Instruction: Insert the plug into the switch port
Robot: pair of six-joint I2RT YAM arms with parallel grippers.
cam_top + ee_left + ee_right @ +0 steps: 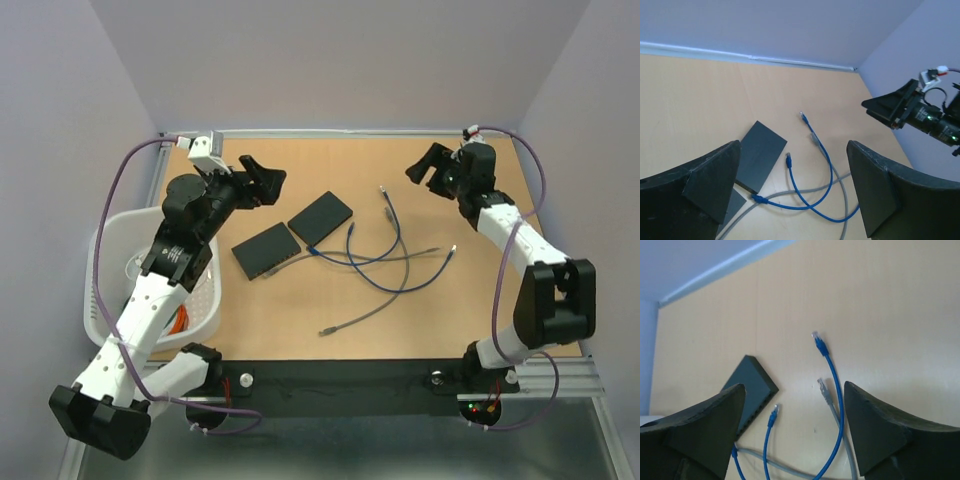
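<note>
Step in hand: the approach, before any grasp. Nothing is being held yet.

The left gripper (pixel 268 183) is hovering high over the far-left corner of the light wooden worktop (pixel 450 320), jaws wide apart and empty. The right gripper (pixel 425 172) is hovering over the far-right corner, jaws also apart, nothing between them.

Two flat black rectangular network switches are lying side by side left of the worktop's middle: a near one (pixel 267 250) and a far one (pixel 320 218). The thin blue patch cable (pixel 398 235) is looping right of them, crossing the thin grey patch cable (pixel 365 315). The free blue plug (pixel 817 342) is lying towards the far edge, well apart from both switches. A grey plug (pixel 822 386) is just beside the blue cable, nearer in. Another blue plug (pixel 773 412) is lying close to the far switch's port side. A blue connector (pixel 759 199) is sitting against the switches; I cannot tell if it is seated.

A white plastic basket (pixel 100 290) is standing at the left edge.

The next move is probably the right gripper descending onto the free blue plug and pinching it behind the connector. The left gripper is likely needed to steady a switch, with the plug then lined up to a port.
</note>
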